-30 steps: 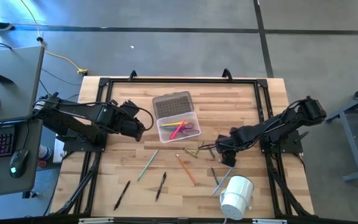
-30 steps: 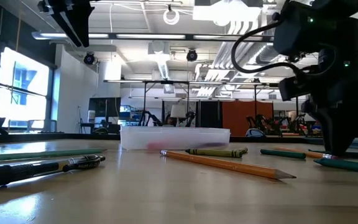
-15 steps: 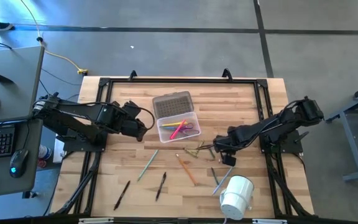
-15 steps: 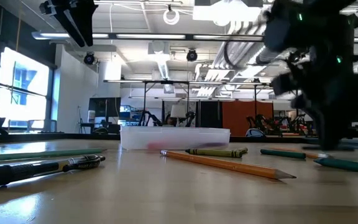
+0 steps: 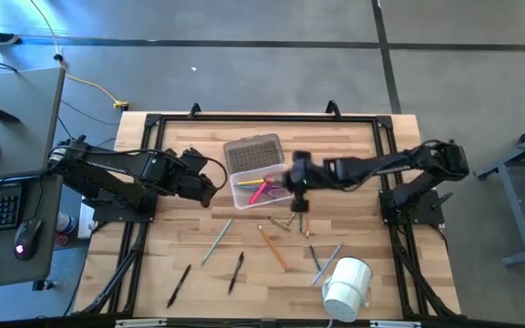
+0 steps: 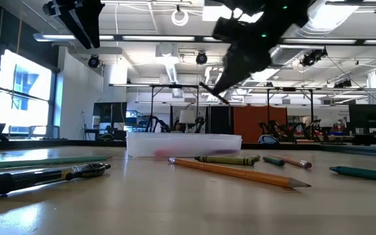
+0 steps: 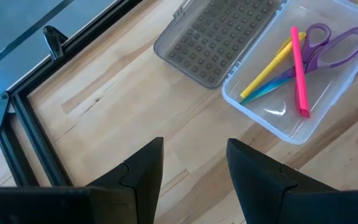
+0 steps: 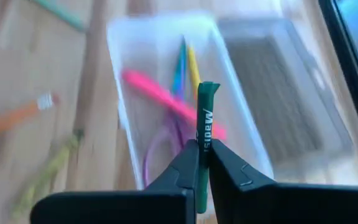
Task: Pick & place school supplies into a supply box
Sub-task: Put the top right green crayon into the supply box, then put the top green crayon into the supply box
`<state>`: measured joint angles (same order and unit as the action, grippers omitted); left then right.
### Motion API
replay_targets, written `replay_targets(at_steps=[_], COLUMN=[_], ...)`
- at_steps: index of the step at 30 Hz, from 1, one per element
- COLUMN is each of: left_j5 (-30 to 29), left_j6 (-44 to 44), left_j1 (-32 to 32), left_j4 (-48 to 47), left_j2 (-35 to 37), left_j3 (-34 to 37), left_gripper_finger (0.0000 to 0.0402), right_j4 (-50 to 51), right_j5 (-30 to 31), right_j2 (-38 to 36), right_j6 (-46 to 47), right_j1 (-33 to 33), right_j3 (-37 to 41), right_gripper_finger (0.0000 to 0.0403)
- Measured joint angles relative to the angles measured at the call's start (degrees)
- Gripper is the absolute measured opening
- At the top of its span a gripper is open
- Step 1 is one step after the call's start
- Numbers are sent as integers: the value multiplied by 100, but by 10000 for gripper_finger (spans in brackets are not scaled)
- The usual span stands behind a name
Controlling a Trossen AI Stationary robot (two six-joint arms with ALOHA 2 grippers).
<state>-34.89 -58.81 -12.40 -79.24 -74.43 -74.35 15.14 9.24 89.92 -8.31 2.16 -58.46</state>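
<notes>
The clear supply box stands open at the table's middle, its ribbed grey lid laid back toward the far edge. It holds pink and yellow sticks and purple scissors. My right gripper is in the air at the box's right side, shut on a green pen. My left gripper is open and empty, to the left of the box. Several loose pens and pencils lie flat on the table nearer the front. My right gripper pinches the green pen's shaft between its two fingers. The pen's free end sticks out beyond the fingertips, toward the box. In the low view the pen slants down below the gripper, lifted clear of the table.
A fat white roll stands near the front right. An olive crayon, an orange pencil, a grey-green pencil and two black pens lie in front of the box. A black frame runs around the table.
My right gripper has risen from the table right of centre and swung toward the left, up to the box's right side. It has carried the green pen with it, lifted clear of the table. My left arm has kept still.
</notes>
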Motion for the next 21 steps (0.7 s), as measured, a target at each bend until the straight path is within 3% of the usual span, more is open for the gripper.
replay_targets(at_steps=[4, 11, 21], left_j5=[0, 151, 146], left_j6=[-1, -2, -4], left_j1=[0, 0, 0], left_j4=[-1, 10, 41], left_j2=[0, 0, -2], left_j3=[0, 0, -2], left_gripper_finger=[211, 211, 211], right_j4=[-302, -225, 133], right_j5=[-522, 83, 682], right_j2=[652, 1506, 1483], right_j6=[-342, -656, -851], right_j1=[211, 339, 295], right_j3=[-337, -474, -483], right_gripper_finger=[4, 19, 74])
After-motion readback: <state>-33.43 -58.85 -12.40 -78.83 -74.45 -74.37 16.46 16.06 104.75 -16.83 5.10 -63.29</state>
